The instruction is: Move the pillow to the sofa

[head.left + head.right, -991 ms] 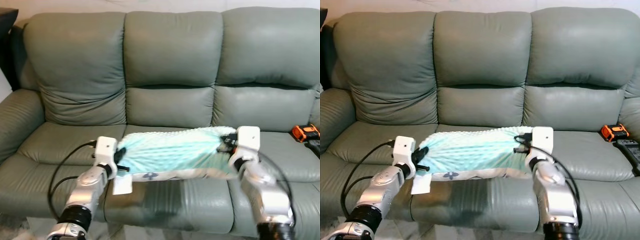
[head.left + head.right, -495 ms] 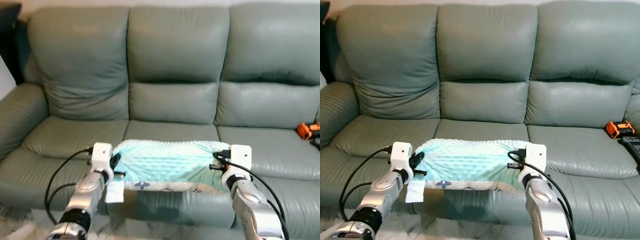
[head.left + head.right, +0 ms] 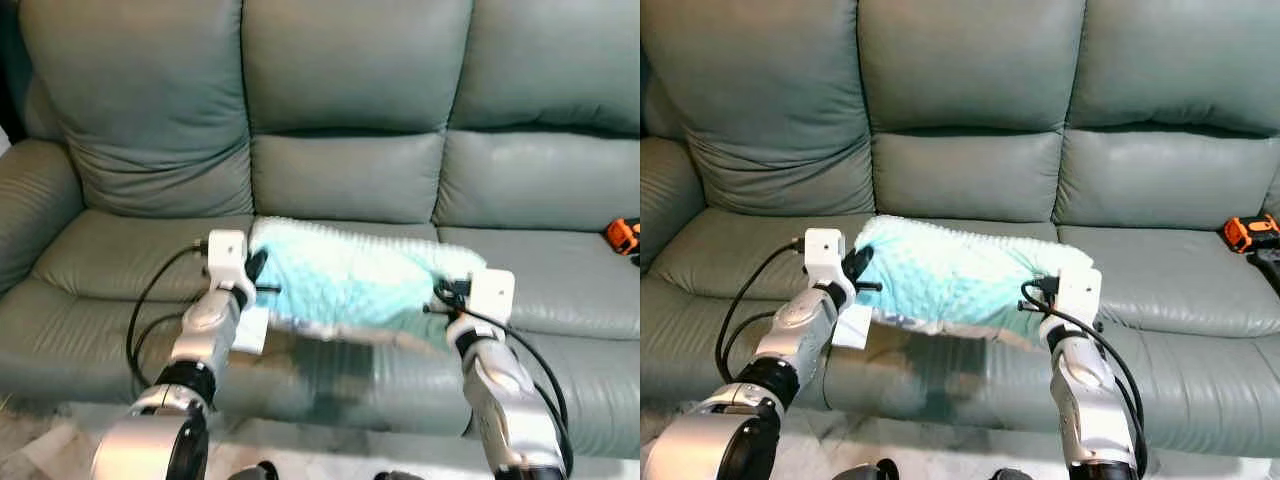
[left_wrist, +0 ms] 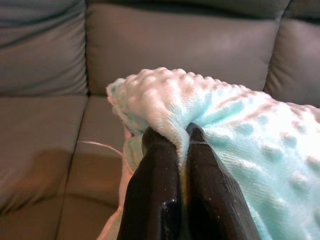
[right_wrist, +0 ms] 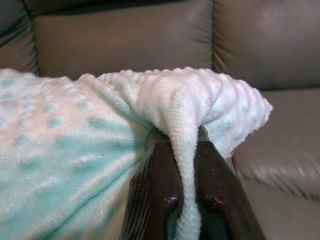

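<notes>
Mint-green, bumpy-textured fleece pillow [image 3: 955,283] hangs stretched between the 2 claws, above the front part of the middle seat cushion of the grey-green leather 3-seat sofa [image 3: 970,190]. Whether its underside touches the cushion cannot be told. The left claw [image 4: 181,135] grips the pillow's left end, its 2 black fingers [image 4: 160,170] pressed together on a pinched fold of the fleece. The right claw [image 5: 176,137] clamps the pillow's right end the same way, a ridge of fabric squeezed up between its fingers [image 5: 152,185]. In the head views the left end sits higher and further back than the right end, so the pillow tilts down toward the robot's right. A paler patterned underside shows along the pillow's lower edge, and a white tag or flap [image 3: 250,330] hangs below the left end, beside the left wrist. Black cables loop from both silver arms. Far off on the right seat cushion lies a small orange and black device [image 3: 1250,232], well apart from the pillow.
</notes>
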Robot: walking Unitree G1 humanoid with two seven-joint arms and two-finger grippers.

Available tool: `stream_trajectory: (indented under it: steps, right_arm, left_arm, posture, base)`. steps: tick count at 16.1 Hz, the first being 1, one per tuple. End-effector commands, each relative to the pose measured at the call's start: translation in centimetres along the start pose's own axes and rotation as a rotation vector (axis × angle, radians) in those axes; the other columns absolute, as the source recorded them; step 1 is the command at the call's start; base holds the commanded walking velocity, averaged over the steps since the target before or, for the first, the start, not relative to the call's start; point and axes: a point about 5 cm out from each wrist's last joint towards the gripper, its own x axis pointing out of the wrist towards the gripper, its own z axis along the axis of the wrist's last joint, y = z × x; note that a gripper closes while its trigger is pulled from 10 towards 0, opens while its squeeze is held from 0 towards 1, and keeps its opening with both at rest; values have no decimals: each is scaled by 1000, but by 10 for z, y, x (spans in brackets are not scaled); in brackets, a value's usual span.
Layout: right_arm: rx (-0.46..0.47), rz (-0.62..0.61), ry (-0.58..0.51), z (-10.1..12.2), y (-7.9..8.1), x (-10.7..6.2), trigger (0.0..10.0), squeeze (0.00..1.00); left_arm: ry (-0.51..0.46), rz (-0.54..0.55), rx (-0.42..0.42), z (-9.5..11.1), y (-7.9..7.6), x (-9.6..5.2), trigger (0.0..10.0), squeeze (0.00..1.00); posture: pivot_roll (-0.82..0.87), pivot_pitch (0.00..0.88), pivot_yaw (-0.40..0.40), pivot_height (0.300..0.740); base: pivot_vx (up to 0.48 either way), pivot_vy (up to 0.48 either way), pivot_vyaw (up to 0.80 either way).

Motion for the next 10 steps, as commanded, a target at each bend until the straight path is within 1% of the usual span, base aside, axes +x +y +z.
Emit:
stream_trajectory:
  steps: [1,2,4,5,6,7,8,10]
  right_arm:
    - [-26,8,8,-6,0,2,10000,0]
    - [-44,18,10,-8,0,5,10000,0]
    - [-62,28,19,-14,-2,9,10000,0]
    - [-60,25,22,-16,-3,11,10000,0]
    - [-45,13,46,-23,-7,13,10000,0]
    - [-38,-5,64,-28,-10,14,10000,0]
    - [-24,-16,63,-28,-11,15,10000,0]
    - [9,-3,36,-23,-6,17,10000,0]
  left_arm:
    - [-21,-13,24,3,-6,2,10000,0]
    - [-40,-21,38,6,-10,4,10000,0]
    - [-41,-15,34,4,-12,5,10000,0]
    - [-37,-13,33,1,-14,4,10000,0]
    - [-13,-2,47,-10,-13,-1,10000,0]
    - [-12,36,60,-15,-10,-4,10000,0]
    - [-39,80,95,-12,-7,-5,10000,0]
    - [-95,50,78,-3,-18,-1,10000,0]
  posture:
    - [-106,228,71,740]
    - [-103,232,75,740]
    - [-100,238,78,740]
    - [-99,241,80,740]
    - [-95,250,81,740]
    - [-89,253,87,740]
    - [-78,253,89,740]
    - [-55,249,98,740]
  base:
    - [0,0,0]
    - [0,0,0]
    - [0,0,0]
    - [0,0,0]
    - [0,0,0]
    - [0,0,0]
    - [0,0,0]
    - [0,0,0]
